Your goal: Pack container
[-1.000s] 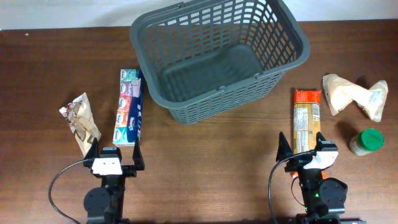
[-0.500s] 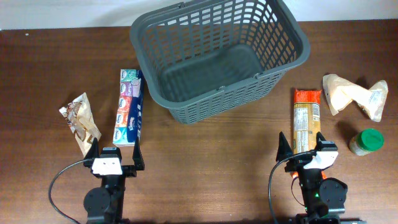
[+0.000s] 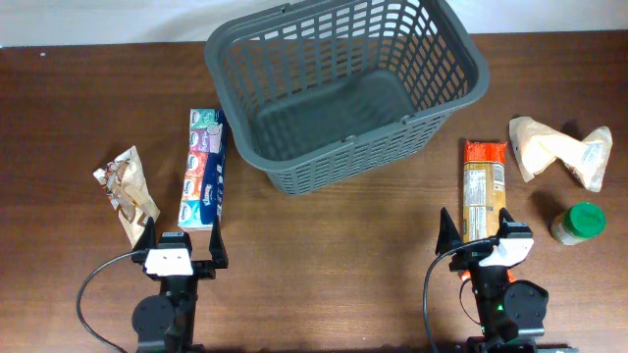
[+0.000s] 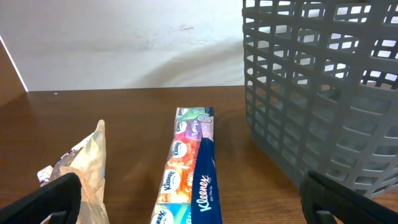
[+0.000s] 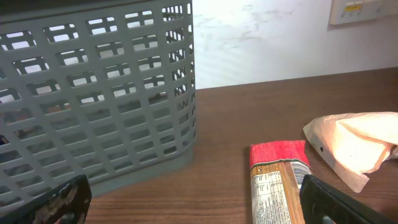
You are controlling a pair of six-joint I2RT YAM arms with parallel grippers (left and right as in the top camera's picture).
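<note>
The dark grey basket (image 3: 432,39) stands at the back middle of the table, with nothing in it; it also shows in the left wrist view (image 4: 323,87) and the right wrist view (image 5: 93,93). A Kleenex tissue pack (image 3: 202,169) lies left of it, seen lengthwise in the left wrist view (image 4: 189,174). A red and brown packet (image 3: 483,186) lies right of the basket, also in the right wrist view (image 5: 277,180). My left gripper (image 3: 183,235) is open at the near end of the tissue pack. My right gripper (image 3: 475,227) is open over the near end of the red packet.
A crinkled snack bag (image 3: 126,191) lies at the far left. A pale tan bag (image 3: 559,152) and a green-lidded jar (image 3: 577,224) sit at the far right. A white wall runs behind the table's far edge.
</note>
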